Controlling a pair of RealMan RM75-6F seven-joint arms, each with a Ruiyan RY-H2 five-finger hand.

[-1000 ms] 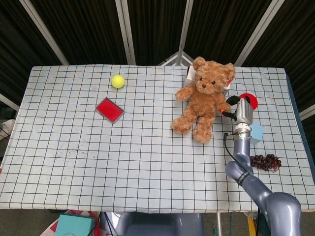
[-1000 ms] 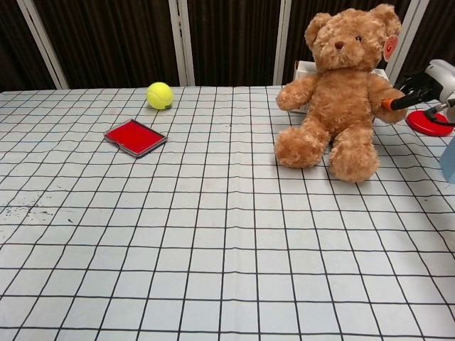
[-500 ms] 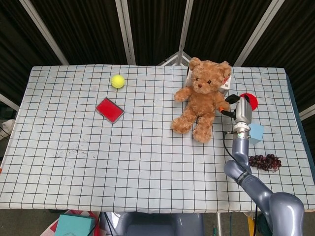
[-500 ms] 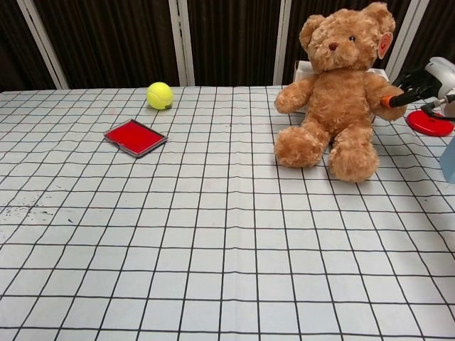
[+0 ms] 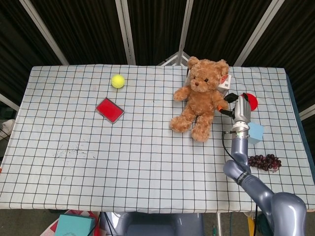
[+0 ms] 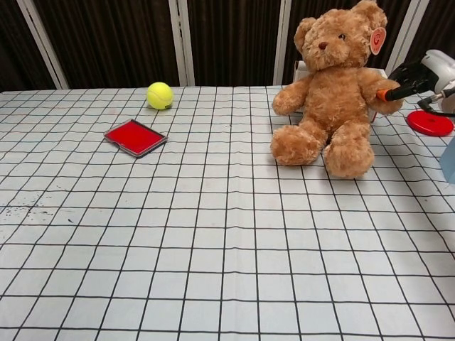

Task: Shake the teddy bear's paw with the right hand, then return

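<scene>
Nearest the camera, at the lower right of the head view, the right arm rises from the frame's bottom edge and reaches up the right side of the checked desk (image 5: 98,167). A bunch of dark grapes (image 5: 265,162) and a pale blue block (image 5: 256,132) lie just beside it.

Further up, the right hand (image 5: 235,107) is at the teddy bear's paw (image 6: 380,96). In the chest view its dark fingers (image 6: 407,72), one orange-tipped, close around the end of the bear's outstretched arm at the upper right of the frame, so the hand appears to hold the paw (how firmly, the pictures cannot tell). The left hand shows in neither view.

The teddy bear (image 5: 201,98) sits right of centre in the upper half of the desk, leaning a little, with a red disc (image 5: 250,100) beyond the hand.

Judging by this, the reach and the grasp are done and the shake is in hand; letting go and bringing the arm back remain.

Farther left lie a red case (image 5: 109,109) and a tennis ball (image 5: 117,81).
</scene>
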